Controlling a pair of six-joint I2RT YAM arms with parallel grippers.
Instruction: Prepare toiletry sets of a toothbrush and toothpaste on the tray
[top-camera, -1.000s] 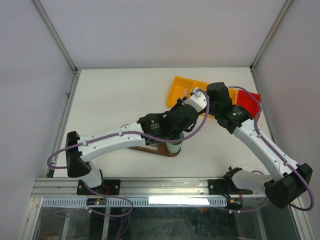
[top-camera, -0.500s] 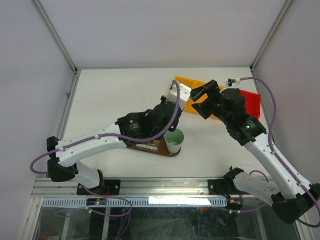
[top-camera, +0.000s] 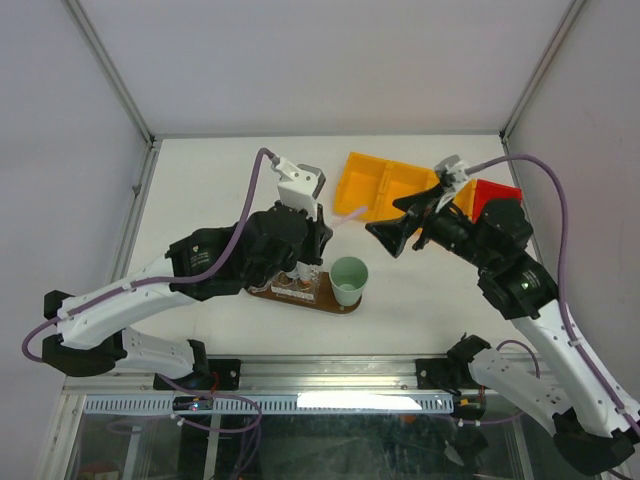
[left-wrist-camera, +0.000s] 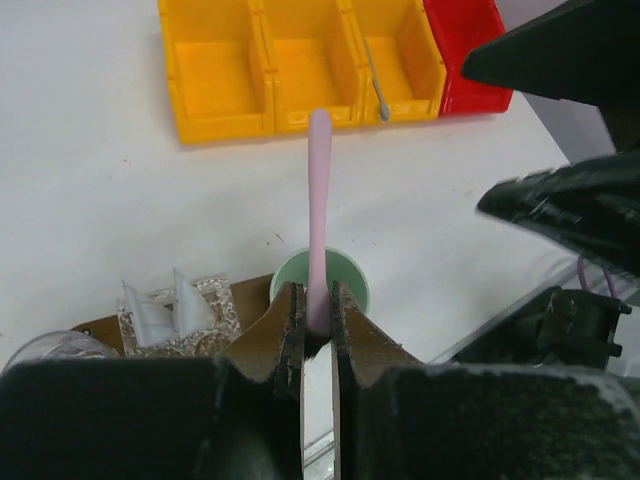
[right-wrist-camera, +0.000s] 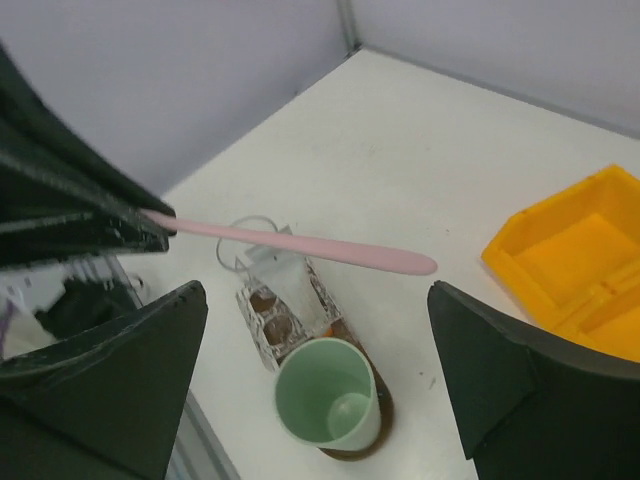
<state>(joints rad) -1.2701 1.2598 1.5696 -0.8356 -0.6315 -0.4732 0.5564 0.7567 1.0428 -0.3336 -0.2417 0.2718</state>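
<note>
Pink brush (left-wrist-camera: 319, 200): thin stick, one end clamped in left pincer (left-wrist-camera: 318, 305), rest sticking out in the air. 2 white tapered tubes (left-wrist-camera: 160, 305) side by side on speckled block (left-wrist-camera: 215, 300) on brown oval tray (top-camera: 325, 305). Grey brush (left-wrist-camera: 375, 75) lies in yellow bin (left-wrist-camera: 215, 85).

- Cup (top-camera: 349, 278) stands on the right end of the tray (top-camera: 330, 305).
- Glass (left-wrist-camera: 40, 350) is at the tray's left end.
- Tubes (left-wrist-camera: 160, 305) are on the tray, between glass and cup.
- Brush (left-wrist-camera: 319, 200) is in the air above the tray, clamped in the left gripper (left-wrist-camera: 317, 310), tip toward the bin.
- Bin (top-camera: 385, 185) sits behind and right of the tray, apart from it.
- Thin stick (left-wrist-camera: 375, 75) lies in the bin's right compartment.
</note>
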